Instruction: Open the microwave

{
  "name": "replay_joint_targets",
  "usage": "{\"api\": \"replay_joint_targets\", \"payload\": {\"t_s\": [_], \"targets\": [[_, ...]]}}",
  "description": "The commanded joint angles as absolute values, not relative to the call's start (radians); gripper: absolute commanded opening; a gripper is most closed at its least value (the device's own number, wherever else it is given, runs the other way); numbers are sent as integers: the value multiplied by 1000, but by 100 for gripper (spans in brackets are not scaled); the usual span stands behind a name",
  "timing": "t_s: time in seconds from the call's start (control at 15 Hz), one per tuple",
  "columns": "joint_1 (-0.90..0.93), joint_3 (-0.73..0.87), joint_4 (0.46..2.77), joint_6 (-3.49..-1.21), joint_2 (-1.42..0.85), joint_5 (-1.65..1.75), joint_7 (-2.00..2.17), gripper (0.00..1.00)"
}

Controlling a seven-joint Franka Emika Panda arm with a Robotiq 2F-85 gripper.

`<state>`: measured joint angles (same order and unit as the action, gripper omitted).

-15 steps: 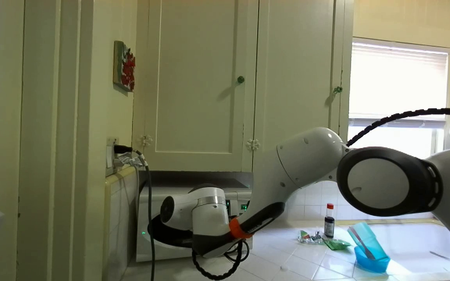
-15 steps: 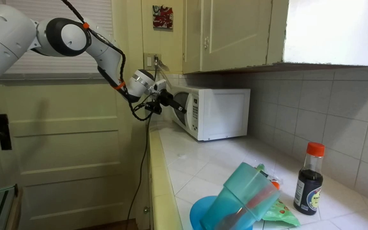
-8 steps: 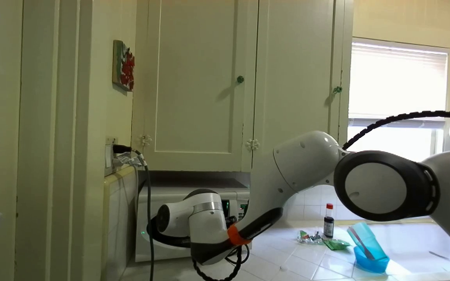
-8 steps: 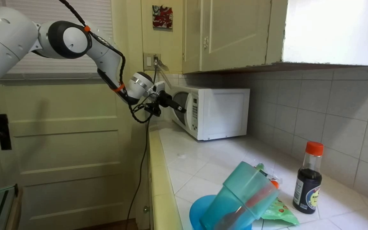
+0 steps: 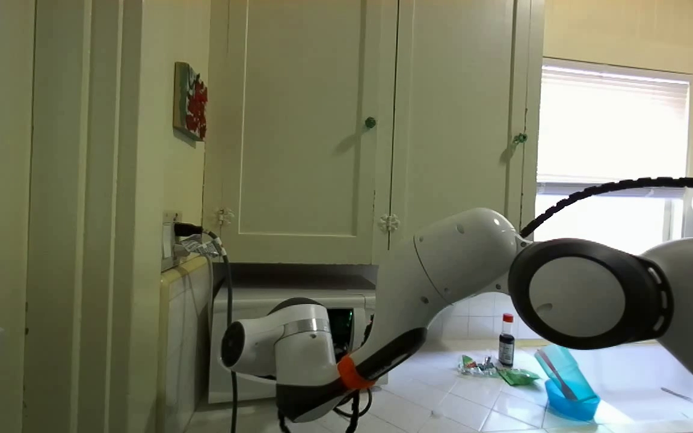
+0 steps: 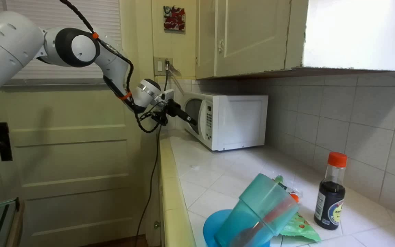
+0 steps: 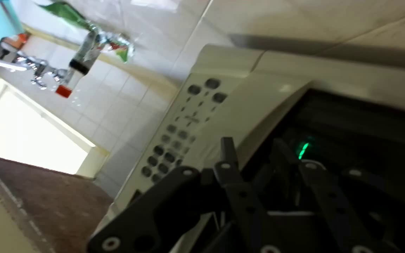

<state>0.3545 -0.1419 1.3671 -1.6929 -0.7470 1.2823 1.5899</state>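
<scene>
Fingers (image 7: 231,175) stand apart, the closed microwave (image 6: 241,122) just in front of them.

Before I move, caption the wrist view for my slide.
Open gripper in front of the shut microwave, its dark glass and buttons showing, a red-capped bottle upper left.

1. One boxy white microwave (image 6: 241,121).
2. One black two-fingered gripper (image 7: 254,146).
3. Two tall cream wall-cabinet doors (image 5: 304,120).
4. One clear red-capped bottle (image 6: 331,199).
5. One translucent turquoise cup (image 6: 262,199) — one blue bowl (image 5: 575,410).

The window (image 5: 614,138) glares white, the cabinets (image 5: 310,138) are dim, the wrist view blurry.
</scene>
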Motion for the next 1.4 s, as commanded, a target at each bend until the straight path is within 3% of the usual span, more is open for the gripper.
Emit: {"api": "replay_joint_targets", "payload": {"t_s": [0.0,0.13,0.2,0.27,0.67,1.33], "targets": [[402,-208,1299,-1784,-824,1203,1577,8],[417,-236,1279,-1825,-851,1125,1528,8],[423,-243,1268,-1828,-866,1076,1504,58],[436,-242,1261,-1805,-872,1027,1486,59],[490,-141,1216,-1544,-873,884,1515,100],[552,-25,1302,-1272,-849,1074,1684,100]]}}
